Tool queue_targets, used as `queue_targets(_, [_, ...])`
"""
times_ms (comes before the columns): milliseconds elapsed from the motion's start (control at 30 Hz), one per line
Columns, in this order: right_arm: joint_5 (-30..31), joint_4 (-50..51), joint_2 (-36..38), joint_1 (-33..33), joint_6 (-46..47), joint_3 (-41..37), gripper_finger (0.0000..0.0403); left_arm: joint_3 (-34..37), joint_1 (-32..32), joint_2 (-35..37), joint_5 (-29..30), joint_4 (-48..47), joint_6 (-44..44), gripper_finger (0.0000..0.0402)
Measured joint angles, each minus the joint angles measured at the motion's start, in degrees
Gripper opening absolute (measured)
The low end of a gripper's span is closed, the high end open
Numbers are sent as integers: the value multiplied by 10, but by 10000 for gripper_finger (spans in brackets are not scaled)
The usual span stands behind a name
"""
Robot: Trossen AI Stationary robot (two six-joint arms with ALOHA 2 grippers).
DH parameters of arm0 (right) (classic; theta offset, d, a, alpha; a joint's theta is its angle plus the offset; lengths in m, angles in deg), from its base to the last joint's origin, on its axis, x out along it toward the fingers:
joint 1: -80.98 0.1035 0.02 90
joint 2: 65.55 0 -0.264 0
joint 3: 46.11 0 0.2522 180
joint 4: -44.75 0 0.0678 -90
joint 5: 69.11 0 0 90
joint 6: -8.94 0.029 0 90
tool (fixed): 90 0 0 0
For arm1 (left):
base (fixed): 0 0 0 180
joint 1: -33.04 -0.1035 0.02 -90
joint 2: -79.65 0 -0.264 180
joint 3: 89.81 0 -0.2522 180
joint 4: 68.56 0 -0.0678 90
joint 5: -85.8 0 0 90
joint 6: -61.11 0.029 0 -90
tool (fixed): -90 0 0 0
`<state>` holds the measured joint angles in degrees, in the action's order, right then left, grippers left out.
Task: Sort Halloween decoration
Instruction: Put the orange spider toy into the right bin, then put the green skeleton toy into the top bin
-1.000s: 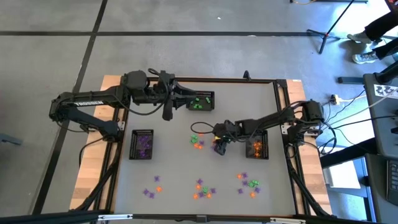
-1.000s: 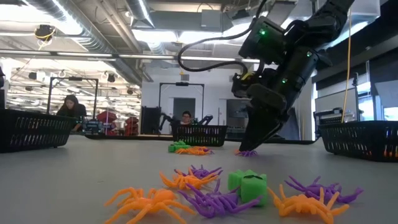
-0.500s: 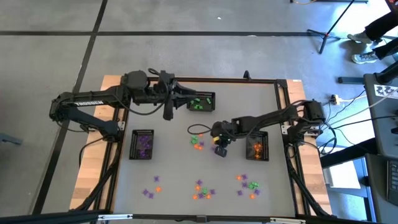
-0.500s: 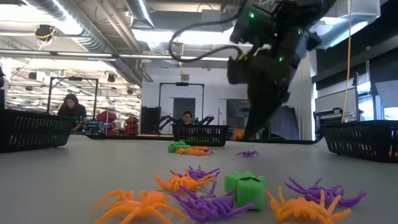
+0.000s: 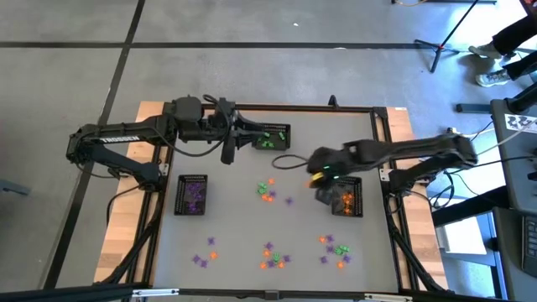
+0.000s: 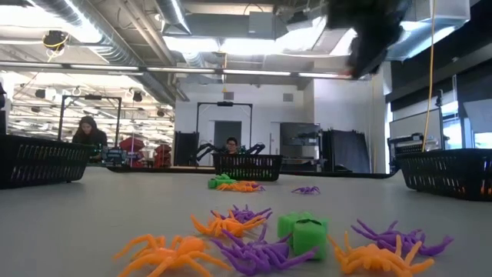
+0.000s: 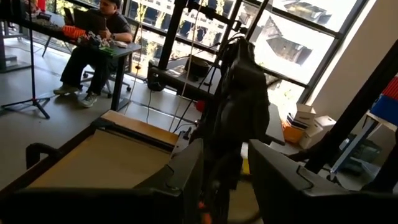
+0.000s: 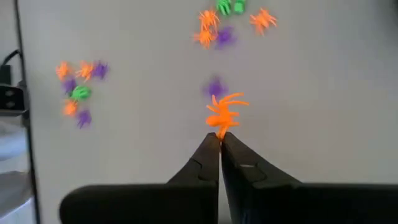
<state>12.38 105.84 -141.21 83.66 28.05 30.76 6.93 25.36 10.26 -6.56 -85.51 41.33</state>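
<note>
"TROSSEN" is readable on the left arm. An orange spider (image 8: 224, 113) is gripped by the closed right pincer (image 8: 219, 142), its body extending straight out from the tips; this is shown by the right wrist view. From above, the right pincer (image 5: 323, 191) is seen beside the orange-filled basket (image 5: 347, 209). The left pincer (image 5: 249, 137) is held partly open beside the green-filled basket (image 5: 281, 129); whether anything is gripped cannot be told. Other spiders (image 5: 275, 256) are scattered on the surface (image 5: 235, 226).

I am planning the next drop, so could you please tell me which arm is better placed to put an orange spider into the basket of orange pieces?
The right: its end effector is shut on an orange spider, beside the basket of orange pieces. The left end effector waits by the green basket.
</note>
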Motion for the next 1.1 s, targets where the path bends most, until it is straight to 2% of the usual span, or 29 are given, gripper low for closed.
queue_targets(267, [51,185,166,0,80,-3,6,0,0,0,2,-17,7,119])
queue_targets(333, [46,219,195,0,112,-14,7,0,0,0,3,-17,9,119])
queue_targets(467, [-1,277,236,0,144,-63,7,0,-2,0,4,-17,9,119])
queue_targets(600, [-20,250,267,0,165,-132,16,0,-2,0,7,-18,11,119])
queue_targets(767, [-37,209,279,0,181,-190,72,0,-2,0,13,-21,11,119])
queue_targets(933, [-58,198,278,0,181,-198,139,0,-2,0,20,-28,15,119])
queue_targets(1100, [-61,166,279,0,193,-198,162,0,-3,0,34,-36,15,119])
